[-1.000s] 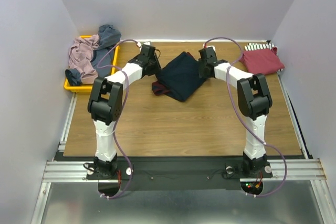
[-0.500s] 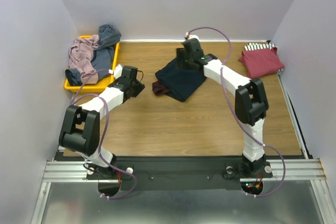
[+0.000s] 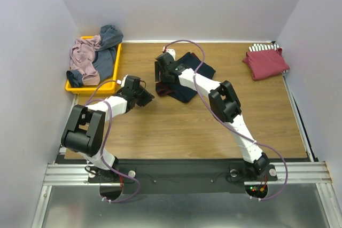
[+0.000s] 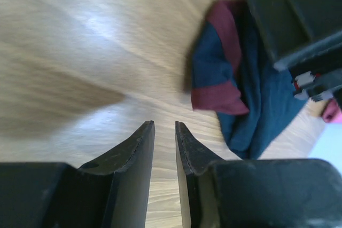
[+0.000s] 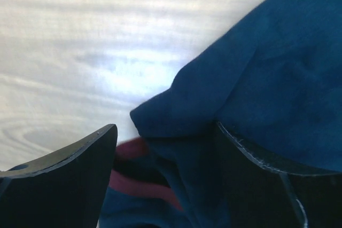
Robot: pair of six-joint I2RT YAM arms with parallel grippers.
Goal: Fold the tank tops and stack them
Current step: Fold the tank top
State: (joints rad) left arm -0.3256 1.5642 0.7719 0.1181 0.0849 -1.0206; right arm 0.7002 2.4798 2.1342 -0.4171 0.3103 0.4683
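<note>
Navy jersey (image 3: pixel 202 70) (maroon trim (image 4: pixel 219 99)) inside spread right claw (image 5: pixel 164 129).

R hand (image 5: pixel 164 130) spread wide astride navy jersey (image 5: pixel 267 73) edge.

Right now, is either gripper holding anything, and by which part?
Nothing is held. The right gripper stands open astride a folded edge of the navy jersey; the left gripper is empty over the table.
</note>
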